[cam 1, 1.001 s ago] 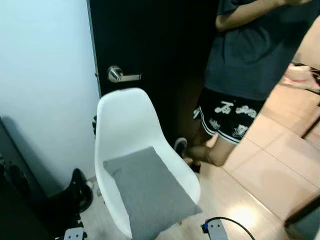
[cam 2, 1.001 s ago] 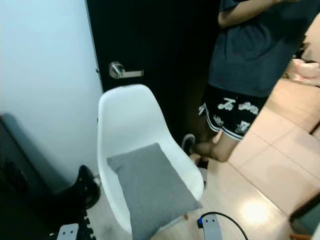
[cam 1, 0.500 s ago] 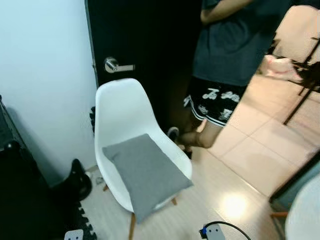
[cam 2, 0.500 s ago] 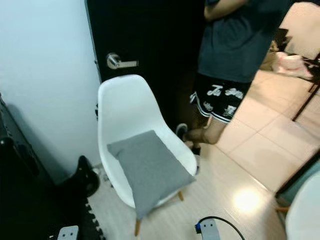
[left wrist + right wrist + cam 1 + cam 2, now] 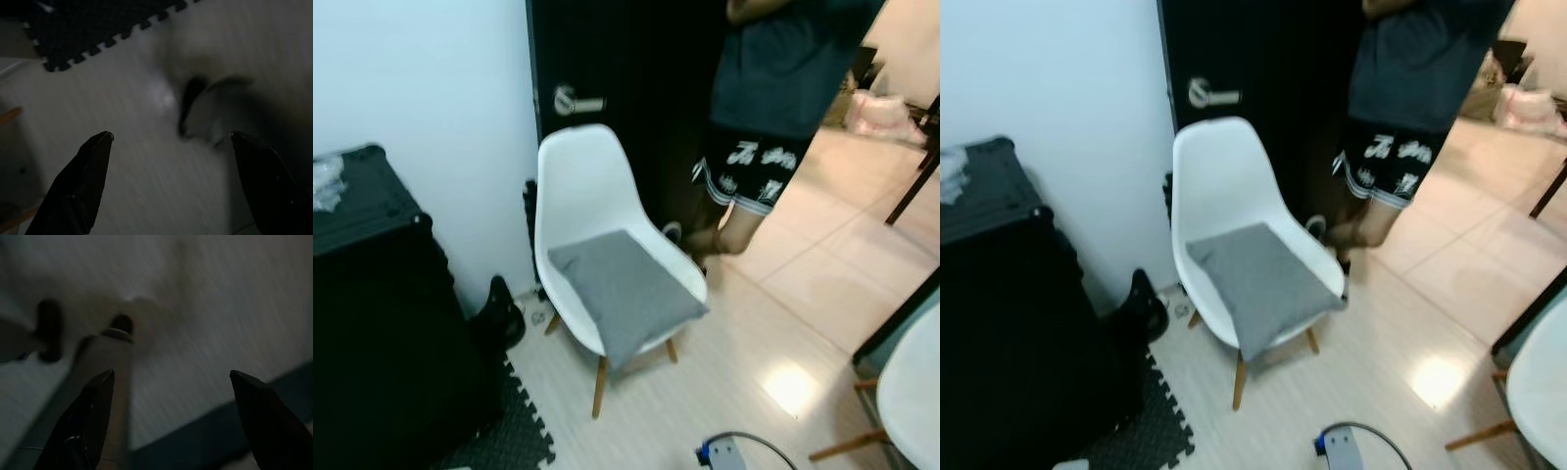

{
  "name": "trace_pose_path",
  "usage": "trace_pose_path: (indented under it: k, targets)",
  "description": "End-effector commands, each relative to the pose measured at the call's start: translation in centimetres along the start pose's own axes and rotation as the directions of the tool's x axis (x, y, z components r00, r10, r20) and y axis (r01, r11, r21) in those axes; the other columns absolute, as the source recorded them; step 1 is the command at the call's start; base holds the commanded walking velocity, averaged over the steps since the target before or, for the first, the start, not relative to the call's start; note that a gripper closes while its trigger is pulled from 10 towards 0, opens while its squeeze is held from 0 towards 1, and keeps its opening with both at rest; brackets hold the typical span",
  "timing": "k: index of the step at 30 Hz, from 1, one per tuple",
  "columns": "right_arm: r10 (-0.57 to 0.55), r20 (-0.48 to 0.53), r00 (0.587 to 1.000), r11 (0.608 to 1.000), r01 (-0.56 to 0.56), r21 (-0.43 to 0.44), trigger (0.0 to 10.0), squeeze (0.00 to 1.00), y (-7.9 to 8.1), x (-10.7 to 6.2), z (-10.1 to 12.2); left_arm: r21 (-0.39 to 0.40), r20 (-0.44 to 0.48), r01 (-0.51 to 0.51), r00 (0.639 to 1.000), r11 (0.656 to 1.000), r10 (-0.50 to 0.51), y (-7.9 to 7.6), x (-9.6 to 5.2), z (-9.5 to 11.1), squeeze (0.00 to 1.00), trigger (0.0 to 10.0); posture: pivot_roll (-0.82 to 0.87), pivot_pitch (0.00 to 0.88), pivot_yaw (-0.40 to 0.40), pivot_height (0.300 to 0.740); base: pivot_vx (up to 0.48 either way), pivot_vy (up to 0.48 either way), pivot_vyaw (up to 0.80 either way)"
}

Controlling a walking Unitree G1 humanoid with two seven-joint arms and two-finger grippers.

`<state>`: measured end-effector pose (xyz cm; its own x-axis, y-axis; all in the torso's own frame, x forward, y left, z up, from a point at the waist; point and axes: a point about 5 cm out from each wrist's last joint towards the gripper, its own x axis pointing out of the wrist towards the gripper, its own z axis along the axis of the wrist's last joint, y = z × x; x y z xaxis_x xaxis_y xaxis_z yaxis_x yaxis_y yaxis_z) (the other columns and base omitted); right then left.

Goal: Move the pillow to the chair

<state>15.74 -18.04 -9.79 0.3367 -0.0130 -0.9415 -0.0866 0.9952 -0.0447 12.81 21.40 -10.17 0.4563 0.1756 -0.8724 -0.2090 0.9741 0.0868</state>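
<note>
We note the grey pillow (image 5: 625,289) lying on the white chair (image 5: 582,186) seat, while our left hand (image 5: 171,181) and right hand (image 5: 171,418) hang wide open, empty, over the floor (image 5: 744,382).

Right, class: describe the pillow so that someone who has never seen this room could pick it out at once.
Find the black door with its silver lever handle; right in front of it stands a white shell chair on wooden legs. The pillow lies flat on that chair's seat, one corner hanging over the front edge. It is the one soft grey square, set off against the white seat.
</note>
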Motion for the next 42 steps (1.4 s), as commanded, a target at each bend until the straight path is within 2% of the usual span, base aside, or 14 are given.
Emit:
trace_pose_path:
  k: [1, 10, 25, 42]
  targets:
    - [0.004, 0.004, 1.0, 1.0, -0.004, -0.017, 10.0, 0.0, 0.2, 0.0, 0.2, 0.011, -0.011, 0.011, 1.0, 1.0, -0.011, -0.2, 0.0, -0.3, 0.0, 10.0, 0.22, 0.0, -0.104, 0.74, -0.345, 0.0, 0.0]
    - [-0.002, -0.003, 1.0, 0.999, 0.002, -0.04, 10.0, 0.0, -0.2, 0.0, 0.2, 0.04, -0.002, 0.034, 0.999, 0.999, -0.034, -1.1, 0.1, 0.1, 0.0, 10.0, 0.21, 0.0, -0.112, 0.74, -0.347, 0.0, 0.0]
    - [-0.013, -0.005, 1.0, 0.998, 0.013, -0.065, 10.0, 0.0, -0.8, -0.1, 0.2, 0.049, -0.012, 0.038, 0.999, 0.998, -0.038, -1.3, 0.0, -0.2, 0.0, 10.0, 0.21, 0.0, -0.121, 0.74, -0.343, 0.0, 0.0]
    - [-0.024, -0.002, 1.0, 0.994, 0.024, -0.104, 10.0, 0.0, -1.3, -0.2, 0.3, 0.073, -0.022, 0.033, 0.999, 0.997, -0.031, -1.4, -0.1, -0.6, 0.0, 10.0, 0.21, 0.0, -0.136, 0.74, 0.0, 0.0, -0.74]
